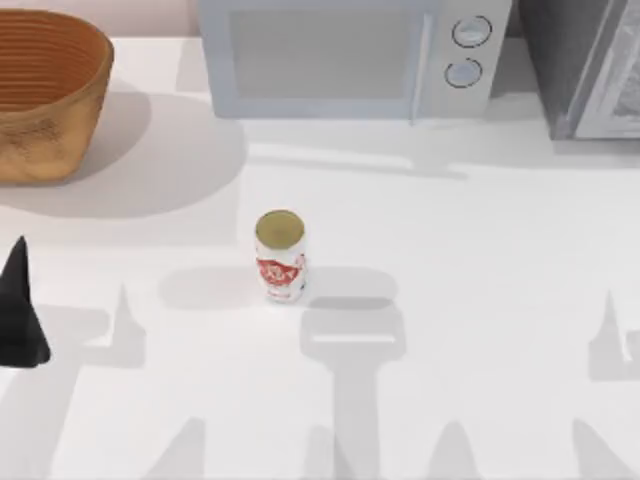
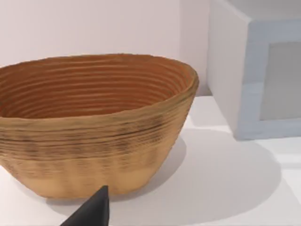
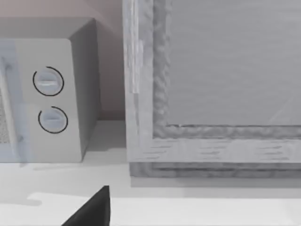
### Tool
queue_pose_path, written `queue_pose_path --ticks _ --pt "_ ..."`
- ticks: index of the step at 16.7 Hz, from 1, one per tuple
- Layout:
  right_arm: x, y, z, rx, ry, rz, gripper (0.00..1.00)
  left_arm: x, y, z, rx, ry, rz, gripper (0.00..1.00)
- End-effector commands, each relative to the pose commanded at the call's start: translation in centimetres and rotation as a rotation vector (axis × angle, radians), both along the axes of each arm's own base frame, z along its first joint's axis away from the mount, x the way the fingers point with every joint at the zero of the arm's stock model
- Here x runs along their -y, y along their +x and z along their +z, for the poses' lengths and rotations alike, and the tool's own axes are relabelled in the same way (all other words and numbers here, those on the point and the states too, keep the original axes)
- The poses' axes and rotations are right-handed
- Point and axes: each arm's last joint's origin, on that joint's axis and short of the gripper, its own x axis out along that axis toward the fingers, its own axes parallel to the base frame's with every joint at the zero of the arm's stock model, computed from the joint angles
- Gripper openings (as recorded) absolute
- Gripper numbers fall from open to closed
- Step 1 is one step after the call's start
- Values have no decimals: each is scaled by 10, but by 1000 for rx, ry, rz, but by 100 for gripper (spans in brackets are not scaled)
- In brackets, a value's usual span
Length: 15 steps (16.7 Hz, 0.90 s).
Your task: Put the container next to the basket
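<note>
The container (image 1: 280,258), a small white can with a red label and a dull gold top, stands upright near the middle of the table. The basket (image 1: 45,100), large, woven and orange-brown, sits at the back left corner, well apart from the can. A dark part of my left gripper (image 1: 20,310) pokes in at the table's left edge, in front of the basket and far left of the can. In the left wrist view the basket (image 2: 94,136) looms close ahead of the left gripper (image 2: 91,212). My right gripper (image 3: 94,209) faces the back right, holding nothing that I can see.
A grey-white microwave (image 1: 340,55) stands along the back edge, right of the basket, with its two dials (image 3: 49,101) facing forward. A grey cabinet (image 1: 590,65) fills the back right corner. Bare white tabletop (image 1: 470,300) lies between the basket and the can.
</note>
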Motion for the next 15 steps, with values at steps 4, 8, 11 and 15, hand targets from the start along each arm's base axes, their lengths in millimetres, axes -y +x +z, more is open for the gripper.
queue_pose_path --ticks 4,8,11,15 --pt "0 0 0 0 0 0 100 17 24 35 -258 88 -129 100" --pt "0 0 0 0 0 0 100 49 69 51 -638 236 -279 100" --pt "0 0 0 0 0 0 100 83 109 48 -935 367 -383 100" --pt "0 0 0 0 0 0 100 134 163 33 -1246 521 -482 100"
